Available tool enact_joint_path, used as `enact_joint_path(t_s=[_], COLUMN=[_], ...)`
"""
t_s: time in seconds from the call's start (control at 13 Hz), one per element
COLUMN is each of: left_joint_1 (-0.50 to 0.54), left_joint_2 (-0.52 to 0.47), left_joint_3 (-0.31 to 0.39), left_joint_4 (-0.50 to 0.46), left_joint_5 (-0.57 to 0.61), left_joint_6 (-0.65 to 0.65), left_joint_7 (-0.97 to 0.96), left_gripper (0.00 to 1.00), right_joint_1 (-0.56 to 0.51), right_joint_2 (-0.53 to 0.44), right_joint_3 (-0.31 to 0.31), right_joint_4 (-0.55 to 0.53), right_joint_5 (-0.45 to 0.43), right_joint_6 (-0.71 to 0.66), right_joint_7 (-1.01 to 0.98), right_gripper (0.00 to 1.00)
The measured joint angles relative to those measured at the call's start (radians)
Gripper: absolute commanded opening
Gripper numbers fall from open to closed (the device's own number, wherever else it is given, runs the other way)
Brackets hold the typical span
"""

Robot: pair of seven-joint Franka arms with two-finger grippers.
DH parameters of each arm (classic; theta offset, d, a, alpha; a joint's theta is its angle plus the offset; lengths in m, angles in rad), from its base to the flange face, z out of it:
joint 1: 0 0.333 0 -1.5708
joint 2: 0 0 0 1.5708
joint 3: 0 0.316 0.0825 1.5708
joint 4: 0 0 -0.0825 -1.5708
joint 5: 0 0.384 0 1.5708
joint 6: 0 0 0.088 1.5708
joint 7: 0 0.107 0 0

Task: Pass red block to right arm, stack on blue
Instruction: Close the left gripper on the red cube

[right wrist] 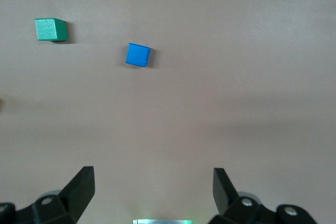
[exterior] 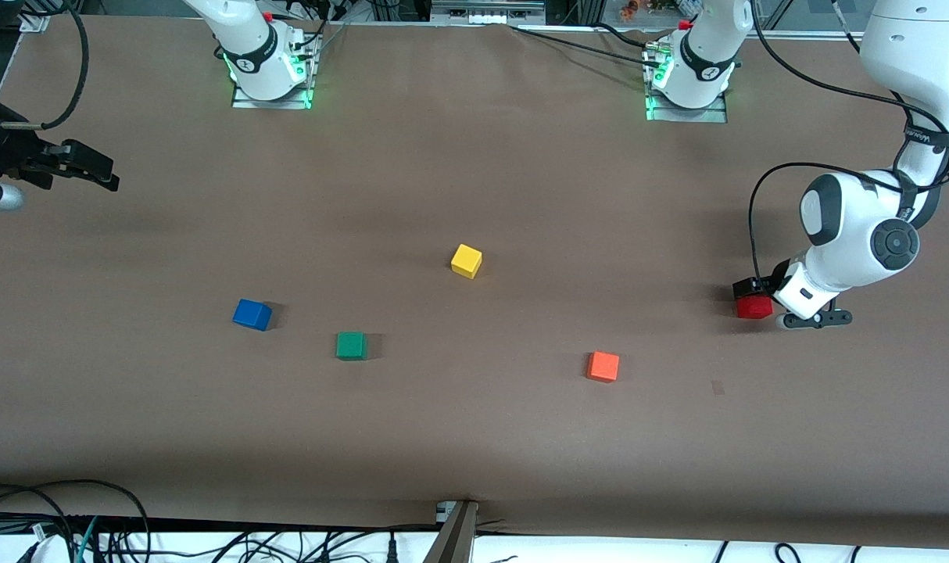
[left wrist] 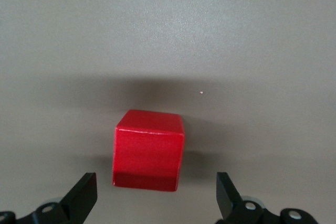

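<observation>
No brand name or label can be read with certainty anywhere in the scene — only a small strip of lettering is seen on a band around the left arm (exterior: 873, 234) near the right edge of the front view, too small to make out. That arm is folded down low at its end of the table, its wrist bent toward the brown table surface (exterior: 474, 438). The left gripper (left wrist: 156, 192) is shown released, its jaws spread wide; the red block (left wrist: 148, 149) is framed between the two black fingertips (left wrist: 84, 195) but is not touched by either. In the front view the red block (exterior: 754, 306) is seen at the right middle of the frame, resting on the table just under the gripper.

The right arm is held at the left edge of the front view, its right gripper (exterior: 91, 168) raised over bare table — waiting, jaws likewise parted and nothing grasped, as the right wrist view confirms (right wrist: 152, 190). The blue cube (exterior: 252, 314) is found in the left middle of the front view, well apart from the red block. A green cube (exterior: 351, 345) lies beside it, a yellow cube (exterior: 467, 260) near the centre, and an orange cube (exterior: 603, 366) lower, toward the left arm's end.
</observation>
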Motion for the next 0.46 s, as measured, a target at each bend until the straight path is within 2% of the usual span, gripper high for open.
enact_joint_path(t_s=[0.15,0.23,0.31,0.46], left_joint_1=[0.000,0.000,0.000,0.000], left_joint_2=[0.011,0.015,0.018,0.020], left_joint_3=[0.000,0.000,0.000,0.000], left_joint_4=[0.002,0.003,0.005,0.006], left_joint_5=[0.000,0.000,0.000,0.001], left_joint_6=[0.017,0.019,0.021,0.022], left_joint_7=[0.000,0.000,0.000,0.001], left_gripper=[1.00,0.97,0.86,0.73], right_joint_1=[0.000,0.000,0.000,0.000], right_joint_2=[0.000,0.000,0.000,0.000], right_joint_3=[0.000,0.000,0.000,0.000], right_joint_4=[0.000,0.000,0.000,0.000], right_joint_5=[0.000,0.000,0.000,0.000], right_joint_6=[0.000,0.000,0.000,0.000], right_joint_7=[0.000,0.000,0.000,0.000], right_gripper=[1.00,1.00,1.00,1.00])
